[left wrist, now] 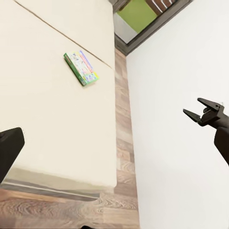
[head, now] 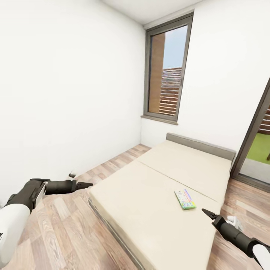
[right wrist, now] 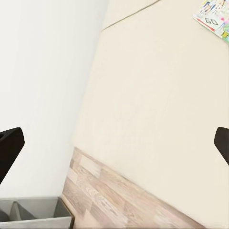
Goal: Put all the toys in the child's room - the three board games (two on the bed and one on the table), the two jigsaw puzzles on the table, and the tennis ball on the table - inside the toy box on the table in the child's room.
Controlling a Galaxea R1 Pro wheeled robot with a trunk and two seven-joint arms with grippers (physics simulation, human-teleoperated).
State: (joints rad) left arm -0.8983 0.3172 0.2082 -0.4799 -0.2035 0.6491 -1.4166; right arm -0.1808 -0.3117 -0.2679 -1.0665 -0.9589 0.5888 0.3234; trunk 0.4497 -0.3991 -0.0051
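White walls and plank floor are framing the bed (head: 157,195), with one board game (head: 185,199) lying flat near its right edge, just ahead of the right gripper (head: 207,214), jaws apart and empty. Left gripper (head: 85,184) is hovering off the bed's left side; can't tell its jaws.

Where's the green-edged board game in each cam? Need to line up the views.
Head view: board game lies flat on the bed, lower right of the picture, near the right gripper.
Left wrist view: upper left, on the mattress.
Right wrist view: top right corner, cut off by the picture's edge.
Shared landmark: the mattress seam running close past the box.
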